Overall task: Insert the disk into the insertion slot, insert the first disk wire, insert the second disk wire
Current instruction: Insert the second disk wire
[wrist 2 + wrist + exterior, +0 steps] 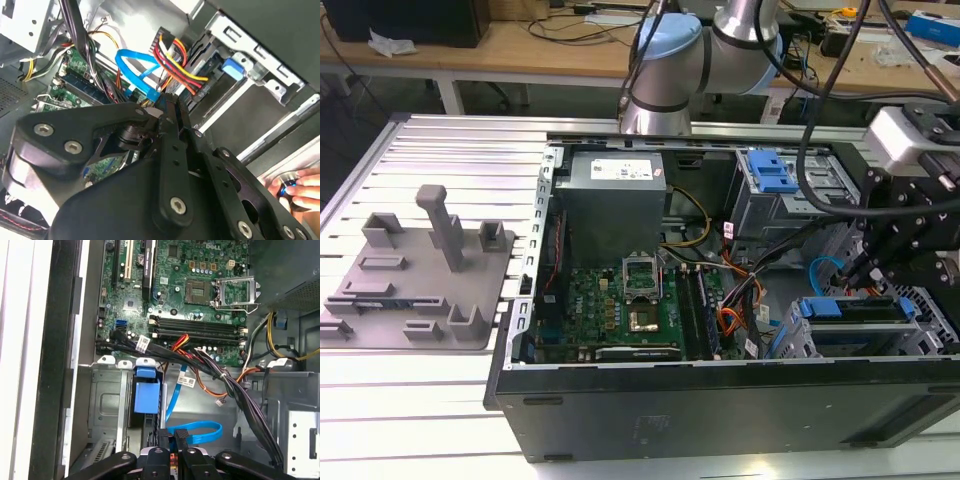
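Here the disk (817, 308) lies flat inside the insertion slot (840, 342), the low grey cage just beside the motherboard (620, 300) on the exterior view's right. Its long axis runs level, away from the motherboard, and the blue carrier end faces the board. One disk can be counted, and the slot holds it alone.

The end effector (167, 106) hangs above that cage, away from the motherboard's edge. Its fingers (175, 120) are drawn narrow and appear pinched on the connector end of the blue disk wire (134, 64), which loops once back toward the motherboard; the first wrist view shows the same loop (197, 432) lying just off the board.

One bundle of red, yellow and black wires (175, 62) ends in a dark plug close to the fingertips.

The open computer case (720, 400) holds the motherboard, one grey power supply (615, 195) behind the motherboard, and a taller second bay (770, 180) with a blue latch, beyond the motherboard's far corner.

Well apart from the motherboard, outside the case on the slatted worktop (440, 420), rests one grey fixture plate (415, 275).

A person's hand (300, 189) rests on a blue knob.
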